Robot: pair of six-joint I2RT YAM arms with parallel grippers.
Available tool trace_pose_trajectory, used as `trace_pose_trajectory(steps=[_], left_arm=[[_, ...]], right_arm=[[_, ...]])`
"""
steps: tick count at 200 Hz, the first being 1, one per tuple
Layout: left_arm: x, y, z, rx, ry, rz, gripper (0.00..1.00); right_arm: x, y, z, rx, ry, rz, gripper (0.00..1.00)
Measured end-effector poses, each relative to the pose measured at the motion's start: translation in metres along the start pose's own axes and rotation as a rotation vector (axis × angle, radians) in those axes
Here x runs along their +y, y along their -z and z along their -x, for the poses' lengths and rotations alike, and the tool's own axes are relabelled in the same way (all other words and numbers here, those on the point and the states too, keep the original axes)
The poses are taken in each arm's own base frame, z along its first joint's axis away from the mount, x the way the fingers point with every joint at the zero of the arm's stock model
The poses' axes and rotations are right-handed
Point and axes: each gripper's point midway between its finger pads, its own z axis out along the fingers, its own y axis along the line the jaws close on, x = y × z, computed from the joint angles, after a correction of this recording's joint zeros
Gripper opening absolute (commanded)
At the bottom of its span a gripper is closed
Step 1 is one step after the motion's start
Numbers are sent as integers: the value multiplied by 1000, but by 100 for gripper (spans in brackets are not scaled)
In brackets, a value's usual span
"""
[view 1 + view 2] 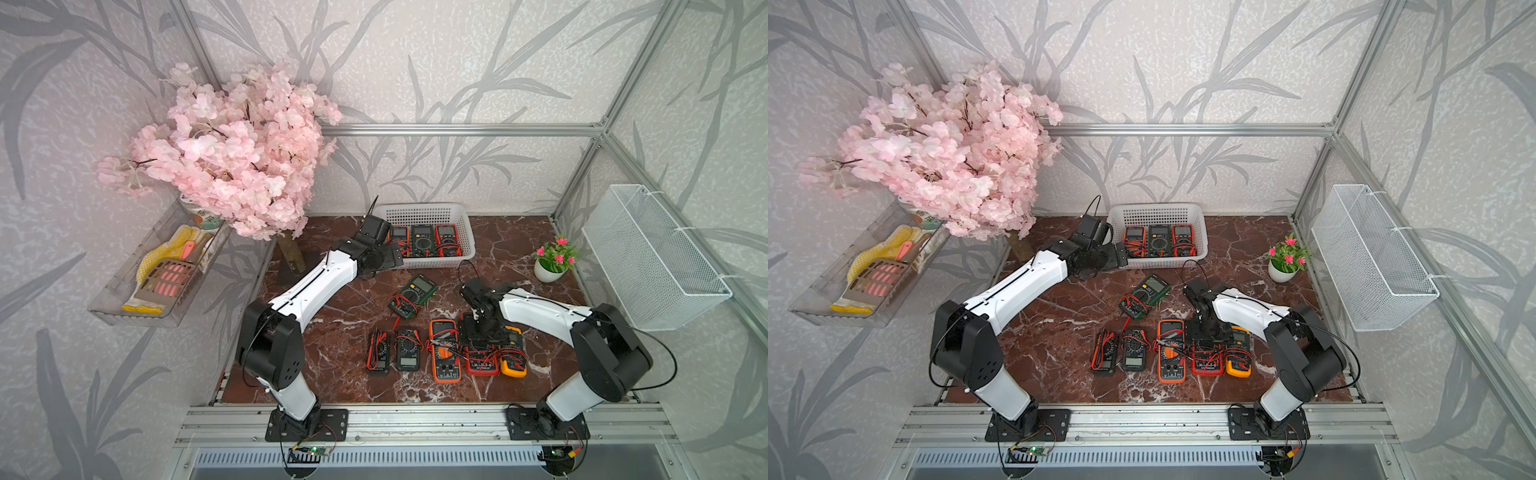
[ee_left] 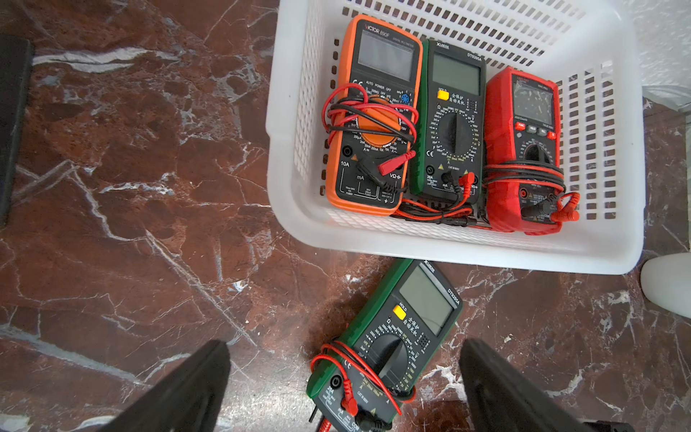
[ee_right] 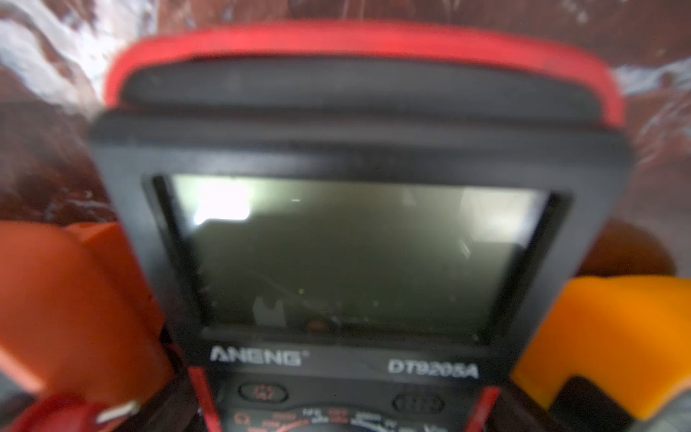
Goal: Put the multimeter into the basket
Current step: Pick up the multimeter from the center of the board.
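Observation:
The white perforated basket (image 1: 428, 206) (image 1: 1158, 208) (image 2: 448, 258) stands at the back of the marble table. An orange, a dark green and a red multimeter lie side by side in it. My left gripper (image 1: 384, 259) (image 1: 1115, 255) (image 2: 344, 349) hangs open just left of the basket's front corner, holding nothing. Below it a green multimeter (image 1: 412, 296) (image 2: 396, 344) lies tilted on the table. My right gripper (image 1: 482, 332) (image 1: 1208, 332) is down over the screen end of a red multimeter (image 1: 482, 361) (image 3: 355, 243) in the front row. Its fingers are hidden.
The front row holds two small black meters (image 1: 392, 351), an orange one (image 1: 445, 351), the red one and a yellow one (image 1: 514, 353) packed close together. A small potted plant (image 1: 552, 262) and a white wire-mesh basket (image 1: 652, 257) are at the right. A pink blossom bouquet (image 1: 232, 153) is at the back left.

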Motion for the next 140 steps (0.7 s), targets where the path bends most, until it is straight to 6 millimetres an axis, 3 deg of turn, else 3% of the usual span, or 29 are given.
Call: trace_pose_trajectory(steps=[76, 140], left_arm=[[2, 4, 4, -7, 6, -6, 100], [8, 1, 0, 3, 6, 3, 100]], right_arm=[[13, 39, 37, -127, -3, 13, 76], [-13, 63, 56, -181, -40, -52, 76]])
